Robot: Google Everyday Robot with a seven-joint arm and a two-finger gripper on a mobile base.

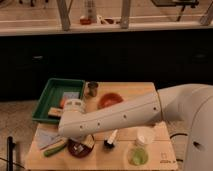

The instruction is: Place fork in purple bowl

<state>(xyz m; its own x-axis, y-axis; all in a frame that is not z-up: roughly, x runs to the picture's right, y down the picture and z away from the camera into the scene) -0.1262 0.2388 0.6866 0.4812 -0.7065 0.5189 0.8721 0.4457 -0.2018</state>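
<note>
Both jaws stand wide, nothing clamped — the gripper (82, 140) hangs low over the purple bowl (73, 150).

The scene was dim and warm-toned. The brightest light lay in the band behind the window frame at twelve o'clock, while the cabinet fronts across the middle sank almost to black. Light from above gave the white arm (120, 117) a soft sheen along its top and left its underside shaded, so the gripper (82, 141) hung in gloom over the purple bowl (75, 151) at seven o'clock. The whole view was soft and grainy, and small things on the wooden table (137, 89) were smeared into blobs.
</note>
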